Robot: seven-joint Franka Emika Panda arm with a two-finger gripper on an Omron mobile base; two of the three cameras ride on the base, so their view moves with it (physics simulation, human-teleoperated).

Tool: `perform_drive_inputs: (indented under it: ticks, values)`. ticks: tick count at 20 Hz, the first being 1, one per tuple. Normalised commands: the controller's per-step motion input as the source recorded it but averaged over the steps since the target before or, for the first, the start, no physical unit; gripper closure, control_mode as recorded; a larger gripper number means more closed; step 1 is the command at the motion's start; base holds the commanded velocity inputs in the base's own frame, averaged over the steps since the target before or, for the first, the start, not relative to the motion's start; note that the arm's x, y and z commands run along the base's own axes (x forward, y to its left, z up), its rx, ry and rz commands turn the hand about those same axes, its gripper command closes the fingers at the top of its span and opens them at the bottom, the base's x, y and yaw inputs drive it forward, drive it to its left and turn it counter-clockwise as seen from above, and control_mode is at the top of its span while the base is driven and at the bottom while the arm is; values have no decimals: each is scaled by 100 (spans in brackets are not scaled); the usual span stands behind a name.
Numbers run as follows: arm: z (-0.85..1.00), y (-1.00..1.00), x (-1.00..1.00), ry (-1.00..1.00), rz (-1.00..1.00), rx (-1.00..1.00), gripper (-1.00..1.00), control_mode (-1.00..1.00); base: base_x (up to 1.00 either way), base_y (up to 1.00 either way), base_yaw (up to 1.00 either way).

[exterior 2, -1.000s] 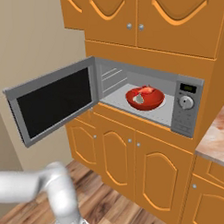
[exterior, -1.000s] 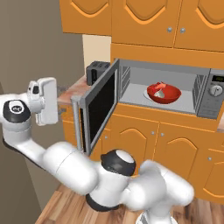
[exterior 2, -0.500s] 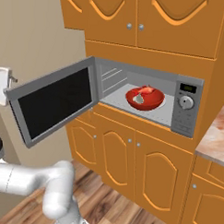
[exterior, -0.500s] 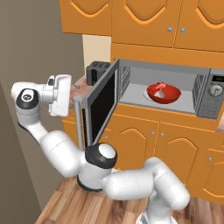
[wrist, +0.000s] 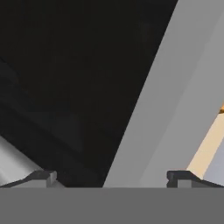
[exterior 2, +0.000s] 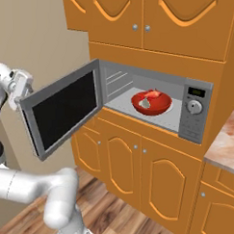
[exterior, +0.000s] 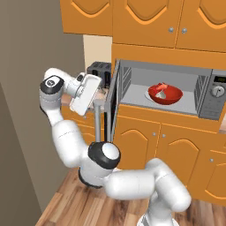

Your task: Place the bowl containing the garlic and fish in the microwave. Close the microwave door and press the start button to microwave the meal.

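The glossy red bowl (exterior: 165,94) (exterior 2: 151,102) sits on the turntable inside the open microwave (exterior: 164,73) (exterior 2: 136,79). In it lie the whitish garlic (exterior 2: 145,103) and the red-orange fish (exterior 2: 154,93). The microwave door (exterior: 113,106) (exterior 2: 64,112) stands swung out to the left, its silver bar handle (exterior: 97,122) on the outer side. My gripper (exterior: 98,97) (wrist: 112,178) is open, right up against the door's outer face near the handle. The hand view faces dark glass and the silver frame (wrist: 162,109) at very close range, and both fingertips (wrist: 42,177) are wide apart.
A black toaster (exterior: 99,70) stands on the counter behind the open door. The control panel with a round knob (exterior 2: 194,107) is on the microwave's right side. Orange cabinets surround it above and below, and a grey wall runs along the left.
My arm has swung the hand rightward from the wall side to the door's outer face. The door has turned a little way toward the microwave.
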Motion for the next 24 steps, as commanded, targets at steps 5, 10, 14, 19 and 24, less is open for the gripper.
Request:
perform_drive_inputs:
  ticks: [5,10,14,19,24]
  values:
    - [-12,-100,-87,0,-19,12,-100,-100,0,0,0]
    - [-17,-100,-76,0,-17,11,-100,-100,0,0,0]
    - [-16,-100,-46,0,-13,9,-100,-100,0,0,0]
    - [-15,-84,30,0,-4,3,-100,-100,0,0,0]
    - [-21,-26,80,0,-1,0,-100,-100,0,0,0]
